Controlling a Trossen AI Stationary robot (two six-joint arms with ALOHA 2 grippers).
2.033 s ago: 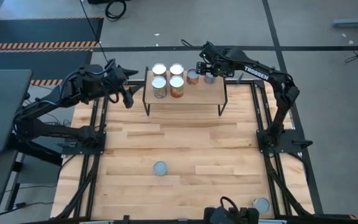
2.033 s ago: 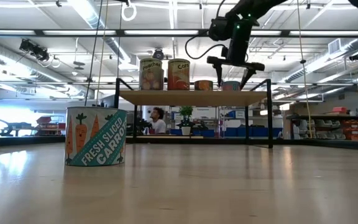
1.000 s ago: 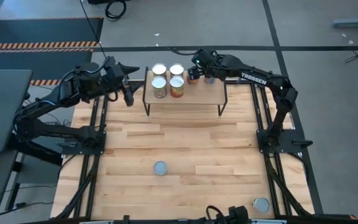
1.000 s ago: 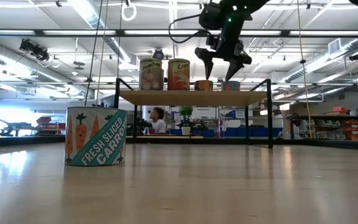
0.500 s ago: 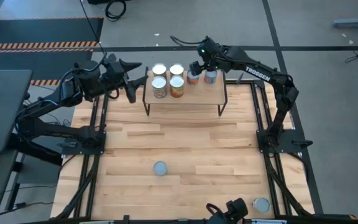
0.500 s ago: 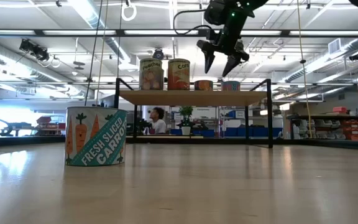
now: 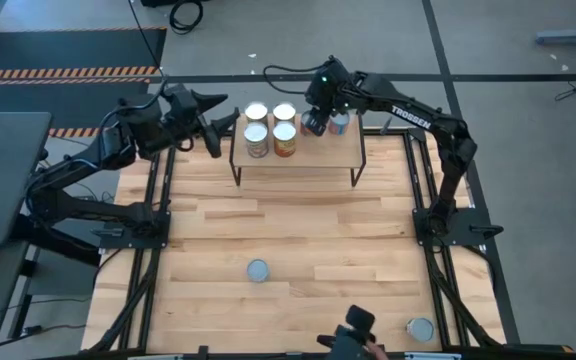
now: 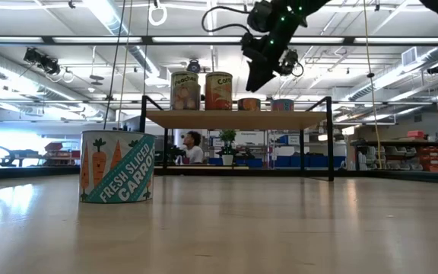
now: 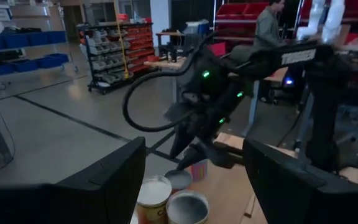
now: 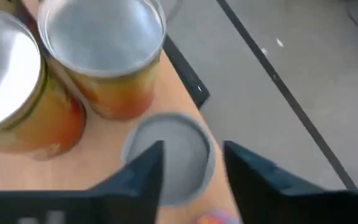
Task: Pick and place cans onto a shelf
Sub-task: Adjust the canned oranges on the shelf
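The shelf (image 7: 298,158) stands at the table's far side on black legs. Four tall cans (image 7: 270,126) stand on its left half. A low tan can (image 8: 249,104) and a low bluish can (image 7: 340,123) stand to their right. Two more cans stand on the tabletop: a carrot can (image 7: 258,270) near the middle and one (image 7: 420,328) at the near right. My right gripper (image 10: 192,149) is closing, still empty, above the low tan can (image 10: 166,158), clear of it. My left gripper (image 9: 194,144) is open and empty beside the shelf's left end (image 7: 218,130).
The carrot can (image 8: 117,176) stands close in front of the low camera. A dark object (image 7: 353,335) shows at the table's near edge. Black frame rails (image 7: 153,210) run along the table's left and right sides. Bare wood (image 7: 298,220) lies between the shelf and the loose cans.
My right gripper has risen from around the bluish can and gone toward the table's left along the shelf, turning as it went; it now hangs above the tan can. My left gripper has gone a little toward the shelf's left end. The cans have stayed put.
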